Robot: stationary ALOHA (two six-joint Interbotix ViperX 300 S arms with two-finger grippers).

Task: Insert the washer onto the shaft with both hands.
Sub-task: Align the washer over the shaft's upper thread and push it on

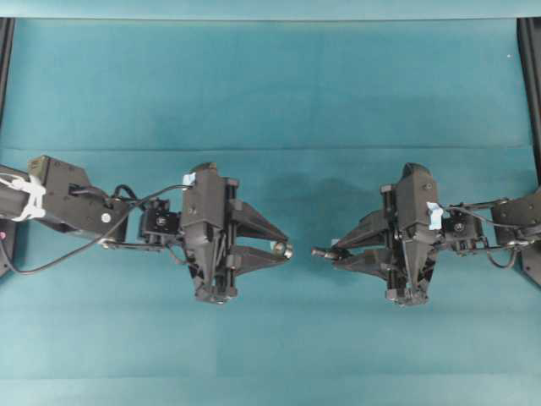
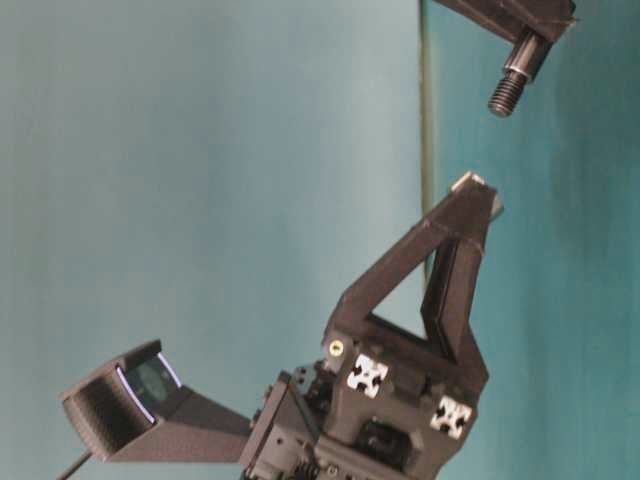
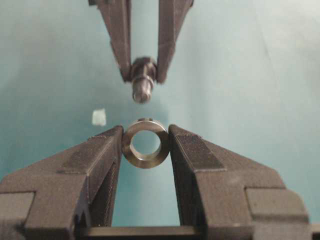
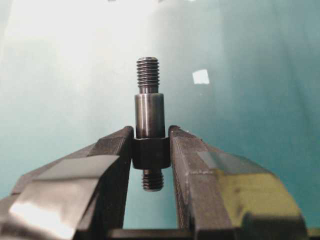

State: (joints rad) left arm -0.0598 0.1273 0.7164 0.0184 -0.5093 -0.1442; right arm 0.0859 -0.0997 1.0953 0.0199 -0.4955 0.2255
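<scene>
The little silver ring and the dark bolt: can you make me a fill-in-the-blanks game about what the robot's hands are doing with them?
1. The small silvery metal ring is pinched in the ____ hand.
2. The short dark-grey metal rod is gripped by the ____ hand.
3. The rod's free end, nearest the ring, is ____, with fine spiral ridges.
4. The ring and rod are ____ touching; teal cloth shows between them.

Missing words: left; right; threaded; not

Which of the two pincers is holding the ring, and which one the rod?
The left pincer holds the ring, hole facing the other arm. The right pincer grips the rod by its thick middle, threaded tip pointing out toward the ring.
</scene>
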